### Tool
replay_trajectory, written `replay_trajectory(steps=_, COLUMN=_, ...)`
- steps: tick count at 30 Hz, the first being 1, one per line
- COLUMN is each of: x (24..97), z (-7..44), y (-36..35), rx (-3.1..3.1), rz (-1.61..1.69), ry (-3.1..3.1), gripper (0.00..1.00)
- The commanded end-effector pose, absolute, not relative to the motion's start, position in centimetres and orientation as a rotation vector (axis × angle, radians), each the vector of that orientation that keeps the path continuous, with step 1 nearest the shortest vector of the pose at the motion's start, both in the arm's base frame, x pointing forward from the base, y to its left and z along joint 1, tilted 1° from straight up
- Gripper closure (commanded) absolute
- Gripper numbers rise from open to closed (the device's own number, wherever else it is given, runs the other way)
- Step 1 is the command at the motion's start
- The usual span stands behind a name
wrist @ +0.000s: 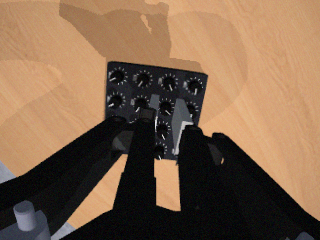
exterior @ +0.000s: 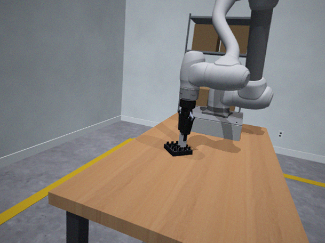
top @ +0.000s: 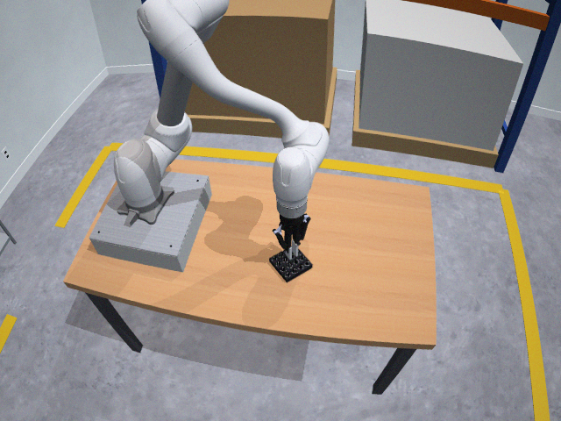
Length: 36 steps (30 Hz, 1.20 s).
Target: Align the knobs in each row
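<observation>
The black knob box [top: 293, 265] stands on its feet on the wooden table, near the middle; it also shows in the exterior view [exterior: 178, 149] and the wrist view [wrist: 156, 103]. My gripper [top: 289, 251] points straight down onto it. In the wrist view the fingertips stand a little apart on either side of one knob [wrist: 162, 128] in the third row from the box's far edge, with narrow gaps to it. The gripper is open and holds nothing. The printed names are too small to read, but the white lines on the visible knobs can be seen. The fingers hide the near knobs.
The arm's grey base block [top: 153, 222] sits at the table's left end. A brown crate [top: 267, 59] and a grey crate [top: 430, 76] stand on the floor behind the table. Yellow tape [top: 408, 174] marks the floor around it.
</observation>
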State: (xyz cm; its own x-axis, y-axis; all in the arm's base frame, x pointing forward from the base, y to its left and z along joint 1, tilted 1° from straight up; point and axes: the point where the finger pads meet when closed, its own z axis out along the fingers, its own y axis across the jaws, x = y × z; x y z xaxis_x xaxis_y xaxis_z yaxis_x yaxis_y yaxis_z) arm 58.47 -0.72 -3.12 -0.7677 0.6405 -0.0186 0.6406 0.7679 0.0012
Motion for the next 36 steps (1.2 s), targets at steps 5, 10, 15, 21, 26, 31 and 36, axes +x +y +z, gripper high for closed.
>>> replay_trajectory(steps=5, x=58.4, z=-1.3, y=-0.7, rx=1.064, rz=-0.008, ry=2.937, gripper=0.88)
replay_trajectory(steps=10, x=58.4, z=-0.5, y=-0.7, rx=1.064, rz=-0.008, ry=2.937, gripper=0.88)
replay_trajectory(steps=15, x=58.4, z=0.2, y=-0.7, rx=1.064, rz=-0.008, ry=2.937, gripper=0.88)
replay_trajectory(steps=21, x=58.4, z=0.3, y=-0.7, rx=1.064, rz=-0.008, ry=2.937, gripper=0.88)
replay_trajectory(steps=26, x=58.4, z=0.3, y=-0.7, rx=1.064, rz=-0.008, ry=2.937, gripper=0.88)
replay_trajectory(steps=31, x=58.4, z=0.3, y=-0.7, rx=1.058, rz=-0.008, ry=2.939, gripper=0.88)
replay_trajectory(steps=36, x=58.4, z=0.4, y=-0.7, rx=0.868, rz=-0.01, ry=3.001, gripper=0.88)
